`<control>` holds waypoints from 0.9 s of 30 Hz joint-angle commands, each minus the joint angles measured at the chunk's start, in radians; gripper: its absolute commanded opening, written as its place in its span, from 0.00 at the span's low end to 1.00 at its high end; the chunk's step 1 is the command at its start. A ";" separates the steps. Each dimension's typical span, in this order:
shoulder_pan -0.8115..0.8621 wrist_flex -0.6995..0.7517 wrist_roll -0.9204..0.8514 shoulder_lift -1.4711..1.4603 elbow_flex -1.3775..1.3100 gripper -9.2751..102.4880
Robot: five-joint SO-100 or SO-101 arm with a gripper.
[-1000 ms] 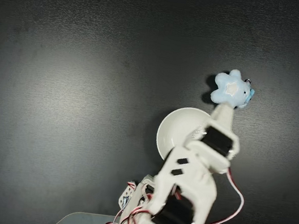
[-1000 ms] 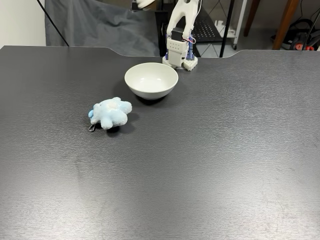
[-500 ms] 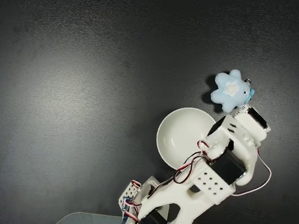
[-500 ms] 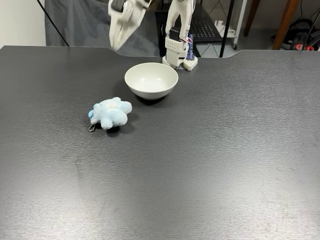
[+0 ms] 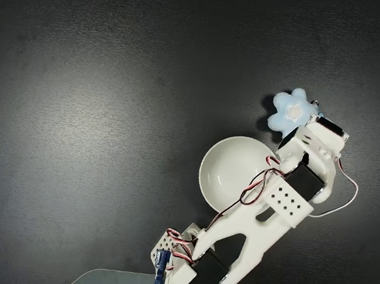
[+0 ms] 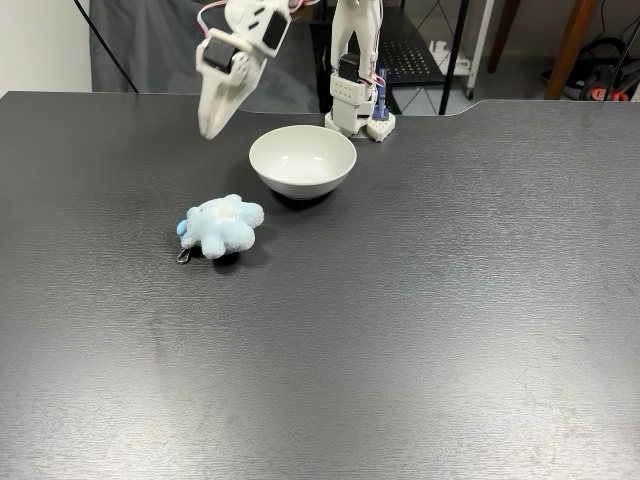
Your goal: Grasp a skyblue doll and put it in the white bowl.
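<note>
Gripper [image 6: 208,125]: white, two-fingered, hung in the air above the table [image 6: 420,300] in a fixed view from the front, tips pointing down and to the left of the picture, holding nothing; whether the fingers stood spread or pressed together could not be told. In a fixed view from above, the gripper [image 5: 295,134] overlapped the lower right edge of the skyblue doll [image 5: 287,111]. Arm: white, with black servo blocks and red and white wires, rising from a base at the far table edge behind the bowl. Skyblue doll [image 6: 222,226]: lay flat on the table, below the gripper and apart from it, a small metal clip at its left side. White bowl [image 6: 302,160]: upright, empty, near the doll on its far right in the front view. Table: black, matte, finely textured.
</note>
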 commanded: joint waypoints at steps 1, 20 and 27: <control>0.012 -0.103 -0.011 -0.011 -0.055 0.08; 0.052 -0.109 -0.229 -0.149 -0.054 0.08; 0.051 -0.097 -0.500 -0.152 -0.038 0.22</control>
